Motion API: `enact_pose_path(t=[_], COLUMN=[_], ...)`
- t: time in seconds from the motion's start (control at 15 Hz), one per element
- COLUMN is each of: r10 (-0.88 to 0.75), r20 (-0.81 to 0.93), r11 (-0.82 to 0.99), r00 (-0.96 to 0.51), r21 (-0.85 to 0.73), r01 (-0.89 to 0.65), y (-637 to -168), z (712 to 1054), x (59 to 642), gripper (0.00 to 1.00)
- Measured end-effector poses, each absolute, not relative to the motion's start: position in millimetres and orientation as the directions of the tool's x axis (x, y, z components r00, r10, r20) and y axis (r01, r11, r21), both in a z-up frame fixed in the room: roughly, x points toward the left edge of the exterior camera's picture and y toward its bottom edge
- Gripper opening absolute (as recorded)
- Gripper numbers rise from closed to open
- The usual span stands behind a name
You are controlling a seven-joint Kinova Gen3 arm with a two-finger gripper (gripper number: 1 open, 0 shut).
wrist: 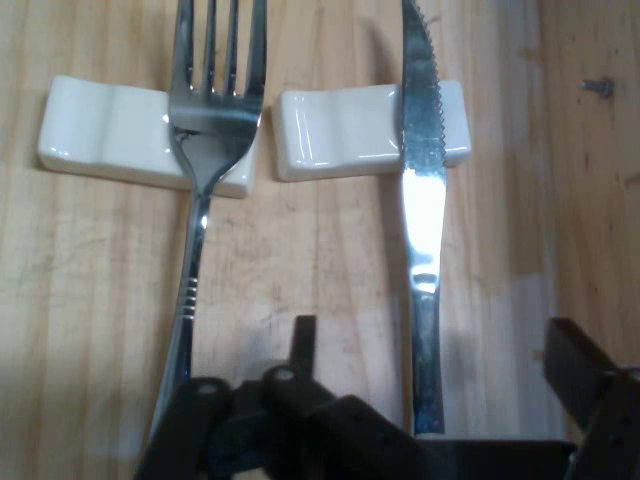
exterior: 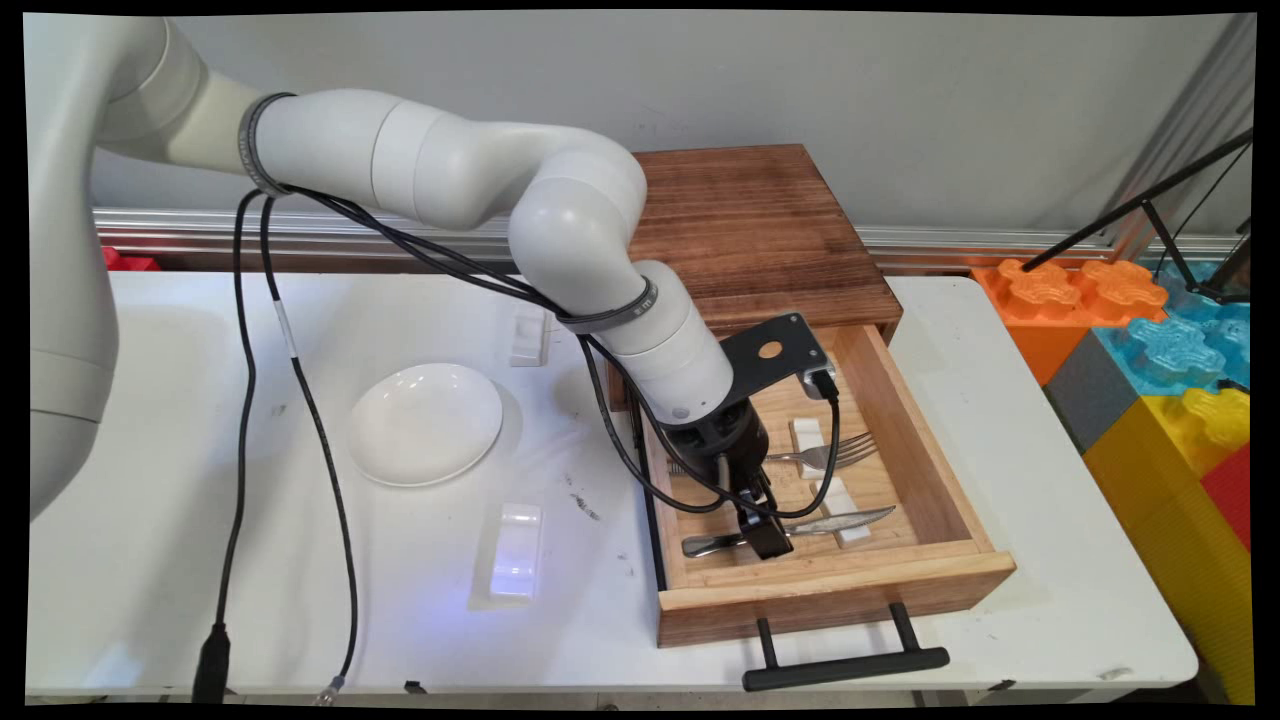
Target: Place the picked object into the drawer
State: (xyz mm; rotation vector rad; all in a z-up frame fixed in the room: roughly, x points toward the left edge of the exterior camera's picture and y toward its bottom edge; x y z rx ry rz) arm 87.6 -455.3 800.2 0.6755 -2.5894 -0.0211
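At lower centre, the black two-finger gripper (exterior: 758, 520) straddles the serrated steel knife's (wrist: 424, 250) handle, jaws apparently open, inside the open wooden drawer (exterior: 950, 500).

Gripper (wrist: 430, 400) with its two black fingers (wrist: 575, 365) spread either side of a knife (wrist: 422, 215) handle, on a wooden drawer floor (wrist: 90, 280). The serrated blade lies across a white rest (wrist: 340, 135). Beside it, a fork (wrist: 205, 150) lies across a second white rest (wrist: 105, 135).
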Motion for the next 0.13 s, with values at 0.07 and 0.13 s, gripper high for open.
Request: enact_pose_path(t=[0.07,0.13], r10=[-0.466,-0.466], r20=[0.432,0.434], r11=[0.879,0.879], r00=[-0.772,-0.771], r21=[0.128,0.127], r01=[-0.459,-0.46], y=[-455.3,-455.6], z=[800.2,800.5], x=[87.9,88.6], gripper=[1.0,1.0])
